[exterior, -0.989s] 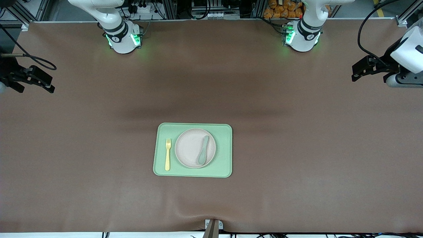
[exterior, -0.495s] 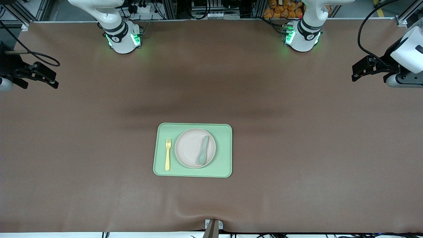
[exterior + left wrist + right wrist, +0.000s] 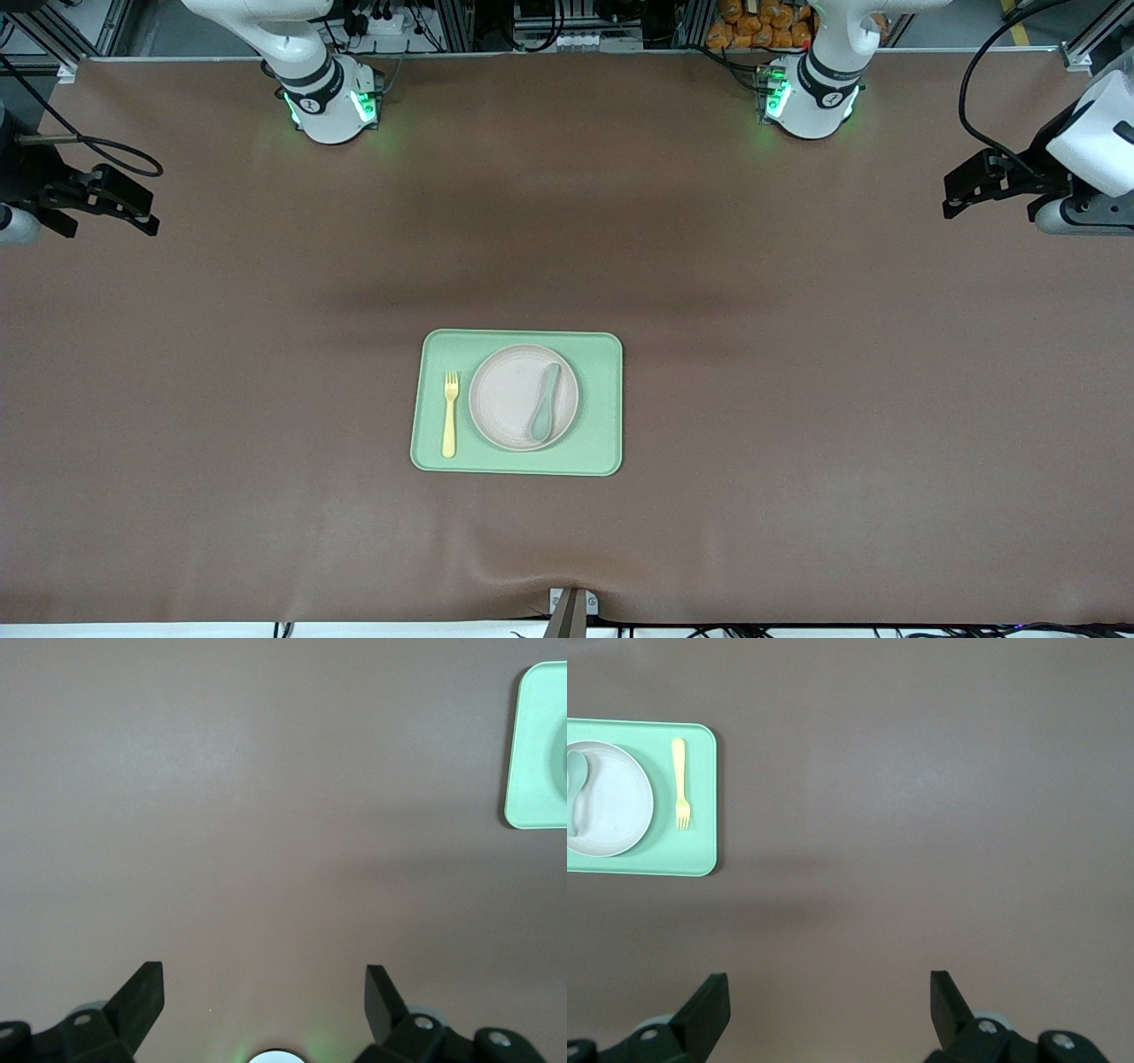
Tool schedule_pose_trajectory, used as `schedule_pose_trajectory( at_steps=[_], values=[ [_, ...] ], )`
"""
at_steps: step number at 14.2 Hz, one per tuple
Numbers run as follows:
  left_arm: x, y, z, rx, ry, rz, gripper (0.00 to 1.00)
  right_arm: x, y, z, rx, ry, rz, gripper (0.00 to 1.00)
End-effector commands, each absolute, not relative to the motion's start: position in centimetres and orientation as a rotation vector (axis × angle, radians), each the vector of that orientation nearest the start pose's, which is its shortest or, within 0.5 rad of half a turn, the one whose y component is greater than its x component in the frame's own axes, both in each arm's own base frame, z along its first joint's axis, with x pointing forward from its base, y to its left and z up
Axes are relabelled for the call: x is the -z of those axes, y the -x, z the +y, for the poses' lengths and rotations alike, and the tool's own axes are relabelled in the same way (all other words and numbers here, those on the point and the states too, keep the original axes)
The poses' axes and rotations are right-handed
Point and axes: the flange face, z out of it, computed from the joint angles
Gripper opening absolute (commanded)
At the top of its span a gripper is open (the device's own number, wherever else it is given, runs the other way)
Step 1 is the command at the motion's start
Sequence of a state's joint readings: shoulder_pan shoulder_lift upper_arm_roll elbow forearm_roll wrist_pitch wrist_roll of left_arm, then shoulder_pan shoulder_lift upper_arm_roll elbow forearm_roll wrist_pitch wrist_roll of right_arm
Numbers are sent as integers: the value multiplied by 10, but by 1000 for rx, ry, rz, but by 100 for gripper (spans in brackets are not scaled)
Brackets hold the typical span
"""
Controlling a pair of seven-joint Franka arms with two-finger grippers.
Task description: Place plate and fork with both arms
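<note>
Resting on tray (image 3: 602, 425): plate (image 3: 509, 399), fork (image 3: 450, 415)

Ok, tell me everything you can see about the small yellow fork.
The small pale-yellow plastic fork has a slim handle and short tines. It lies flat on the rectangular light-green tray, beside the round beige-pink plate toward the right arm's end without touching it, tines pointing toward the robots' bases. No gripper touches it.
</note>
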State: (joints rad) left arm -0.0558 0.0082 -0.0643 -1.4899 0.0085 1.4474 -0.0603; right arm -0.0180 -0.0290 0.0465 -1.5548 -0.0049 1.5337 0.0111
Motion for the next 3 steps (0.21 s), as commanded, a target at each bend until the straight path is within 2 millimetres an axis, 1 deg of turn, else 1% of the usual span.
schedule_pose_trajectory(
  at_steps=[1, 3],
  values=[
    [-649, -540, -65, -77, 3121, 108, 100, -650, -542, 16, 10, 3162, -49, 100],
    [-649, -540, -65, -75, 3121, 106, 100, -650, -541, 16, 8, 3162, -47, 100]
  ],
)
